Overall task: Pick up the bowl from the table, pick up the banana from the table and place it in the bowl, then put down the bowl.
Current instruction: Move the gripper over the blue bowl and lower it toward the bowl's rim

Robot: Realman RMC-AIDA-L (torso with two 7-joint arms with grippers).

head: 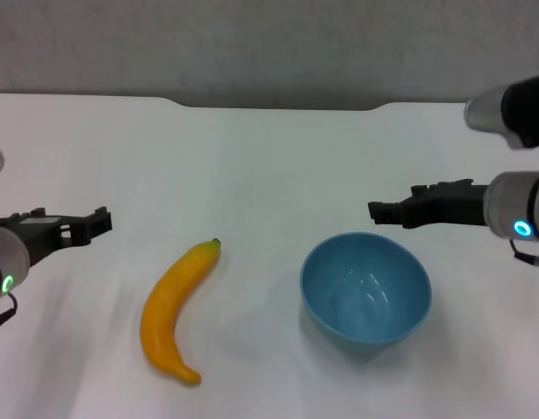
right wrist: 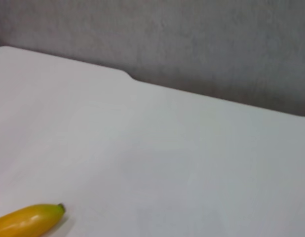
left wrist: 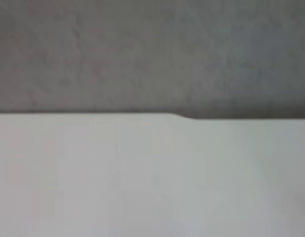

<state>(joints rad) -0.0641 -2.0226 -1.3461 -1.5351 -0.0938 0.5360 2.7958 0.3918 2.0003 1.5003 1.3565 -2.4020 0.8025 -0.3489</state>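
Note:
The light-blue bowl (head: 365, 292) stands upright and empty on the white table (head: 269, 157), right of centre near the front. The yellow-orange banana (head: 173, 305) lies on the table to the left of the bowl, its dark green tip pointing away from me. Its tip end also shows in the right wrist view (right wrist: 29, 221). My left gripper (head: 102, 222) hovers left of the banana and apart from it. My right gripper (head: 376, 212) hovers just behind the bowl's far right rim, pointing left, with nothing in it. The left wrist view shows only bare table (left wrist: 142, 177) and wall.
The table's dark notched far edge (head: 278, 105) runs along the back under a grey wall. Bare white tabletop lies between the banana and the bowl and behind both.

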